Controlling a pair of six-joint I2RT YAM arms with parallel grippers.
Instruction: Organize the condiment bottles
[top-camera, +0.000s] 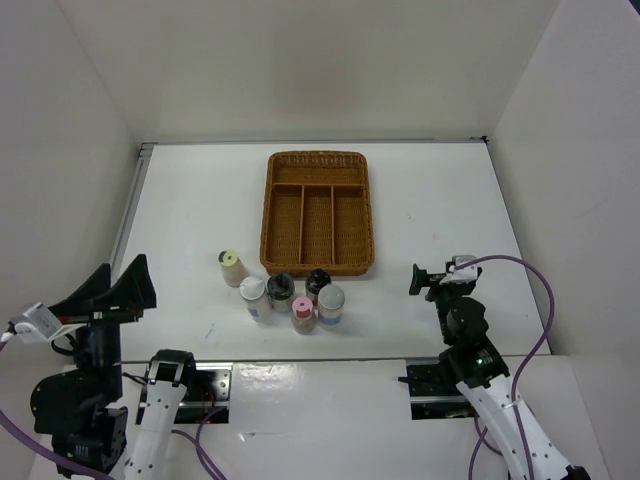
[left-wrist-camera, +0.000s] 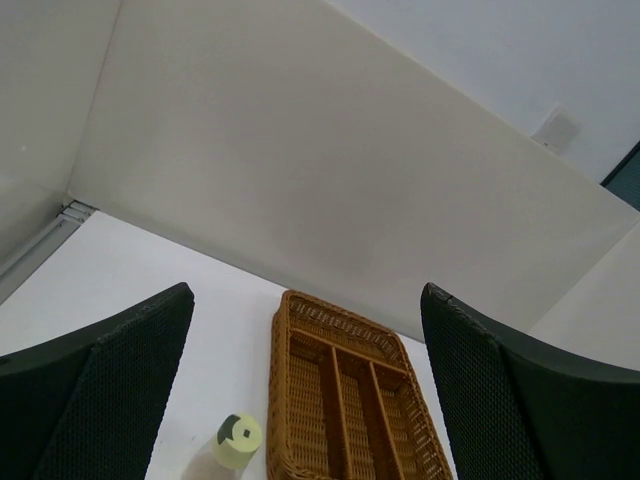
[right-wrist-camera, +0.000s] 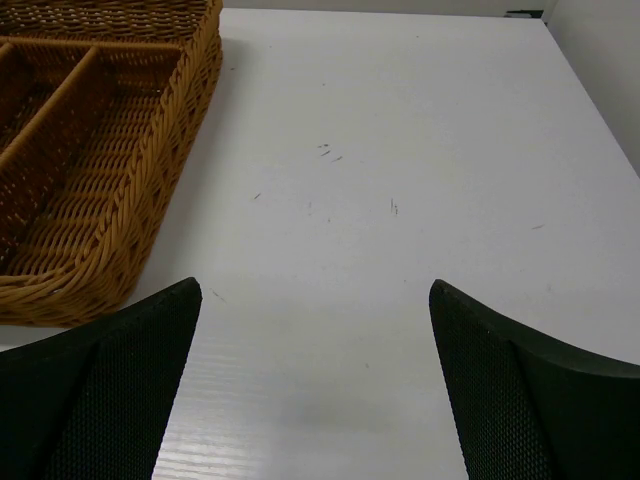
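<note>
Six condiment bottles stand in front of the wicker basket: a cream-capped one, a white-capped one, two black-capped ones, a pink-capped one and a pale grey one with a blue label. My left gripper is open and empty, raised at the near left; its view shows the cream-capped bottle and the basket. My right gripper is open and empty, low over the table to the right of the bottles.
The basket has three long compartments and one cross compartment at the far end, all empty; its corner shows in the right wrist view. White walls enclose the table on the left, back and right. The arm bases stand at the near edge.
</note>
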